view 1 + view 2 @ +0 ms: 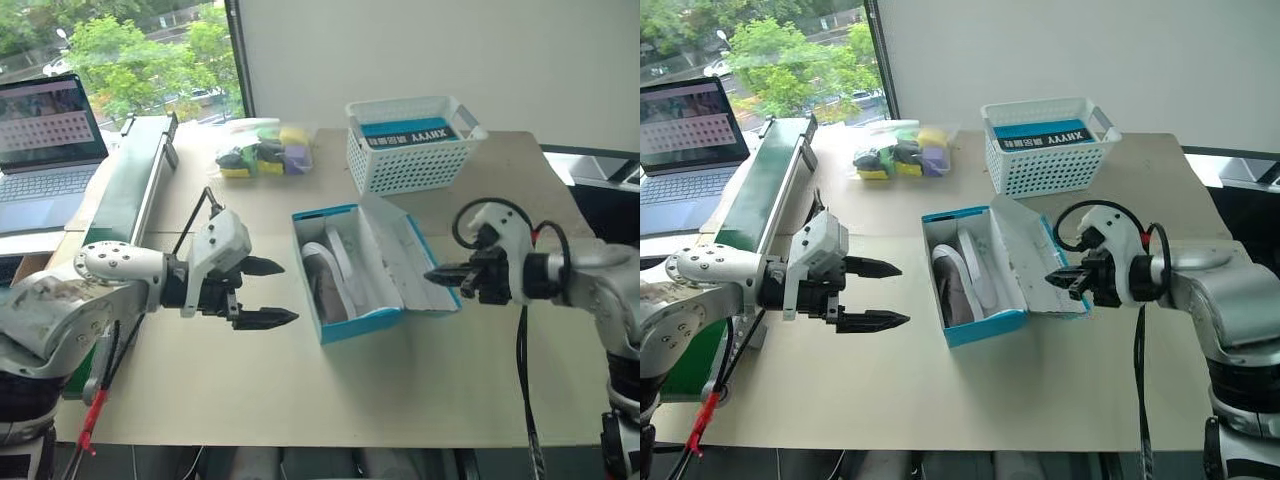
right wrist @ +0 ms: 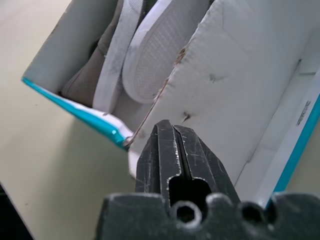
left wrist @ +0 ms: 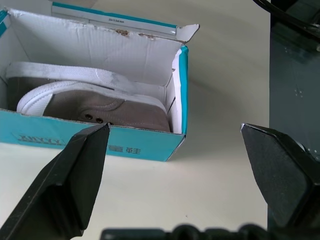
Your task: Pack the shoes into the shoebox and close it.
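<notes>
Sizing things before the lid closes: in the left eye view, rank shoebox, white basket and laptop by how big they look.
1. shoebox, lid open
2. white basket, slightly smaller; it sits farther away, so true size is unsure
3. laptop, cut off by the frame edge

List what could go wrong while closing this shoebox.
1. One of the shoes lies on edge with its sole near the shoebox rim; it might block the lid from seating.
2. The right gripper is shut at the open lid's edge; pushing there could slide the light box rather than fold the lid.
3. The left gripper hangs open, apart from the box, so nothing braces it.
</notes>
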You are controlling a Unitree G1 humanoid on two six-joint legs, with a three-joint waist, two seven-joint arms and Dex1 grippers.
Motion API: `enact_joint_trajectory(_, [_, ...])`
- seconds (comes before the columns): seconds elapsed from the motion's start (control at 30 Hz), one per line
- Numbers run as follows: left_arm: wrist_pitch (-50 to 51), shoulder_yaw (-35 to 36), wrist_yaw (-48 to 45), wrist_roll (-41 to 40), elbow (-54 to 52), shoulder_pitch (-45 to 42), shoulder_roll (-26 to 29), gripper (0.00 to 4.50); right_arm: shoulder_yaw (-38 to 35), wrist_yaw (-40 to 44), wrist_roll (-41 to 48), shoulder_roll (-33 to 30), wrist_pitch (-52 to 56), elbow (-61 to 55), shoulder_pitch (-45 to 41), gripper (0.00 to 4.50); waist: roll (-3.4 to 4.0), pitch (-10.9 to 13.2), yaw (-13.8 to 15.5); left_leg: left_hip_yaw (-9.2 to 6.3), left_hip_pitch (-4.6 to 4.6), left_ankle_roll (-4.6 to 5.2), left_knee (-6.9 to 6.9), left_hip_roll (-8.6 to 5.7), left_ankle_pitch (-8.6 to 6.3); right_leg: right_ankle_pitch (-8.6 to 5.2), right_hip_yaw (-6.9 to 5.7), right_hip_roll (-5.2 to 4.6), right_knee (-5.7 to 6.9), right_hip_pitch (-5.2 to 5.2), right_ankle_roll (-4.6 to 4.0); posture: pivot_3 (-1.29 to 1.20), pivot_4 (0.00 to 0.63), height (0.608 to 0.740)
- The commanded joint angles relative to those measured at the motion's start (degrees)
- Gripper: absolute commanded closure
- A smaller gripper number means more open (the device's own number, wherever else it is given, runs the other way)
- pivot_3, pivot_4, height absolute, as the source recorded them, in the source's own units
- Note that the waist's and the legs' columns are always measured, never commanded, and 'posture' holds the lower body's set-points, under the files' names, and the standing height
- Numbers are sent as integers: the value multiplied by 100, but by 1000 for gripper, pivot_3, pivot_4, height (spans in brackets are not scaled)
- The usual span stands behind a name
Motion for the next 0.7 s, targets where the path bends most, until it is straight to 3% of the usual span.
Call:
enact_joint_trajectory(0.03, [-319,-163,-92,430,384,-343,-116,0,-507,-378,282,673,93,-482,1329,4444,-4,-2,48,0,5,0,4,0,0,0,-1,1,-2,8,0,0,150,740])
enact_joint_trajectory(0.13, [-419,-251,-216,622,547,-478,-133,0,-382,-854,108,1253,-367,-240,2069,4444,8,5,69,8,1,0,25,-7,0,0,8,-6,-4,15,3,0,150,740])
enact_joint_trajectory(0.23, [-478,-282,-295,779,618,-545,-107,0,-374,-1482,-101,2056,-991,474,2212,4444,5,6,-12,9,10,0,42,-4,0,2,11,-4,-1,32,7,0,150,740])
enact_joint_trajectory(0.5, [-546,-226,-249,1118,728,-691,-180,0,-1402,-2604,140,3715,-3017,2826,1376,4444,3,6,-87,11,66,-2,42,2,2,11,17,3,6,78,8,0,150,740])
enact_joint_trajectory(0.7, [-503,-67,-87,1182,796,-789,-303,0,-2164,-3027,774,4276,-3842,3871,703,4444,-22,-9,-102,10,83,-3,43,4,3,17,18,4,7,94,8,0,150,740])
